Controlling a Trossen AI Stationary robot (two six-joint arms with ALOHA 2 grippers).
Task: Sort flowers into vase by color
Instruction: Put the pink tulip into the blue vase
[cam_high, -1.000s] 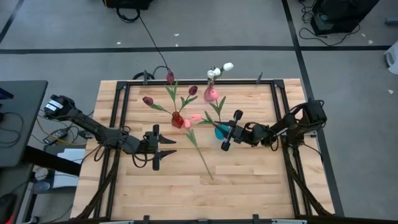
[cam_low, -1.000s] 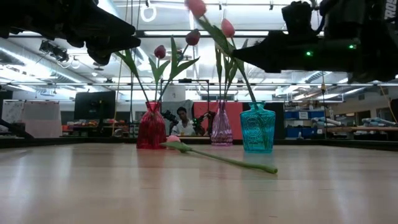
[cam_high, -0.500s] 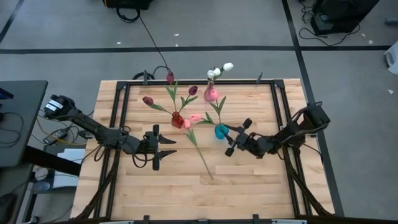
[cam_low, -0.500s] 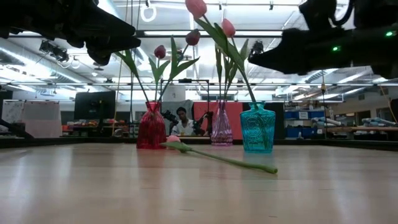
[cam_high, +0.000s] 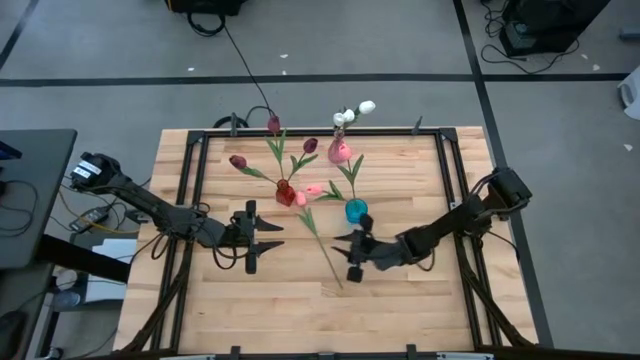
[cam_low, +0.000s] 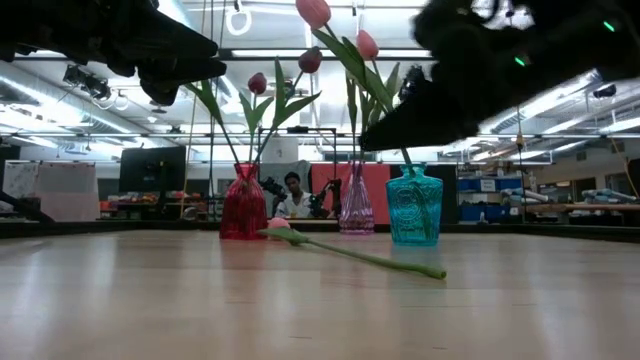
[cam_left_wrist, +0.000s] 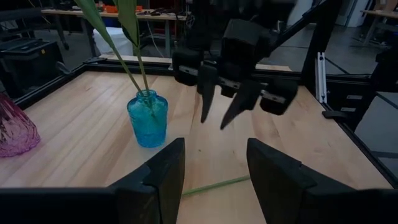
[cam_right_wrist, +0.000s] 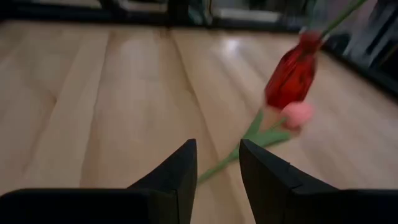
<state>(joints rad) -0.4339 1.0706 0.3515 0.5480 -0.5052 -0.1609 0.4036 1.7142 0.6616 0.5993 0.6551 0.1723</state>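
One pink tulip (cam_high: 320, 232) lies flat on the table, with its head (cam_right_wrist: 297, 116) next to the red vase (cam_high: 285, 192) and its stem end (cam_left_wrist: 214, 185) toward the near edge. Maroon tulips (cam_low: 258, 83) stand in the red vase. Pink tulips (cam_low: 316, 12) stand in the teal vase (cam_high: 356, 210), and white ones (cam_high: 366, 106) in the pink vase (cam_high: 340, 152). My right gripper (cam_high: 343, 258) is open and hovers above the lying stem (cam_right_wrist: 217, 167), pointing toward the table's left. My left gripper (cam_high: 268, 240) is open and waits left of the stem.
A black metal frame (cam_high: 190, 190) runs around the table's edges. The three vases cluster at the far middle. Bare wood (cam_high: 250, 310) lies along the near side. A person (cam_low: 293, 195) sits in the room far behind the table.
My right gripper has swung from beside the teal vase toward the near and left, coming over the lower part of the lying tulip's stem. It stays open. The flowers and vases have kept still.
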